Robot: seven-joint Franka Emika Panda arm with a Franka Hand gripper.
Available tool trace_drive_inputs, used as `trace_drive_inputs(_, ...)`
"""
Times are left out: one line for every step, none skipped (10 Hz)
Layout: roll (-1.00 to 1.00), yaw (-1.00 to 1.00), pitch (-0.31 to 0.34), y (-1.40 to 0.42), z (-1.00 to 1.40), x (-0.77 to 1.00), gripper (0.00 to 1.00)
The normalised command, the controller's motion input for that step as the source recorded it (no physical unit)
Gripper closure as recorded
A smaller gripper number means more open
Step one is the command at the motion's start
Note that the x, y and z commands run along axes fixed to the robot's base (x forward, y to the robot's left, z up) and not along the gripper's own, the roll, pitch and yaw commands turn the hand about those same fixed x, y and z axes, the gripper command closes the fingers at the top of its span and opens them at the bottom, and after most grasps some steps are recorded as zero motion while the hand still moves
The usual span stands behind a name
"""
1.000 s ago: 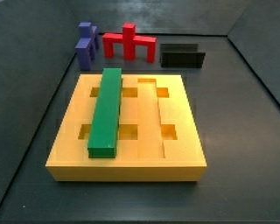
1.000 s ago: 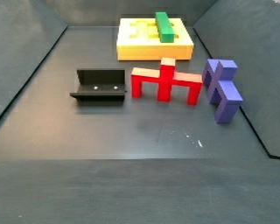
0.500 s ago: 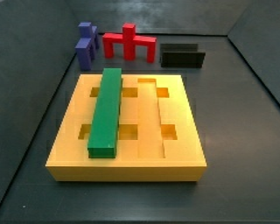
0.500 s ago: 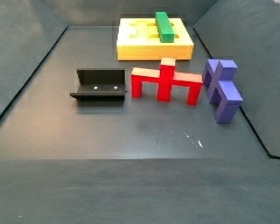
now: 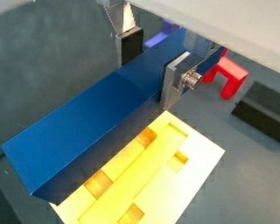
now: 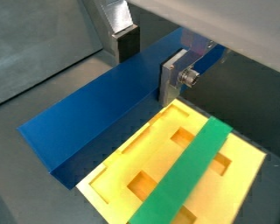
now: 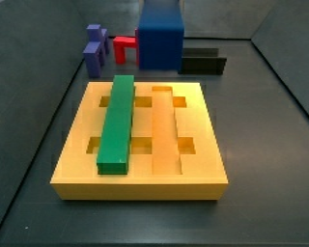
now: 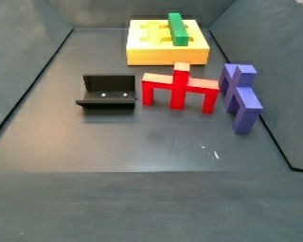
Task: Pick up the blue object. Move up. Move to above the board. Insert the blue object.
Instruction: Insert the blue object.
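My gripper [image 5: 152,66] is shut on the blue object [image 5: 95,122], a long navy bar clamped between the two silver fingers; both wrist views show this [image 6: 150,63]. The bar [image 6: 101,118] hangs high above the yellow board [image 6: 119,179]. In a side view the bar [image 7: 160,34] shows end-on at the top, high above the board; the gripper itself is out of that view. The board's groove next to the green bar [image 7: 116,121] is empty.
The green bar [image 6: 189,171] lies in one groove of the board [image 8: 148,43]. A red piece [image 8: 180,87], a purple piece [image 8: 240,95] and the dark fixture [image 8: 106,93] stand on the floor beyond the board. Grey walls close in the floor.
The blue bar has come into a side view at the top, high above the board, now covering part of the red piece. Nothing else has moved.
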Motion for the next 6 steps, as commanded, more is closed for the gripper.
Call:
trace_drive_inputs(0.2,0.11,-0.11,-0.16,-0.8,0.13,1.0)
trace_drive_inputs(0.2,0.12,-0.114,-0.16,-0.79,0.11,1.0)
trace_drive_inputs(0.16,0.06,-0.101,-0.14,-0.86,0.18,1.0)
trace_drive_inputs(0.08,0.0,-0.059,-0.03,-0.86,0.24,1.0)
trace_drive_inputs(0.0,0.0,-0.017,0.0,-0.77,0.2,1.0)
trace_drive_inputs(0.0,0.0,-0.004,0.0,-0.77,0.17,1.0)
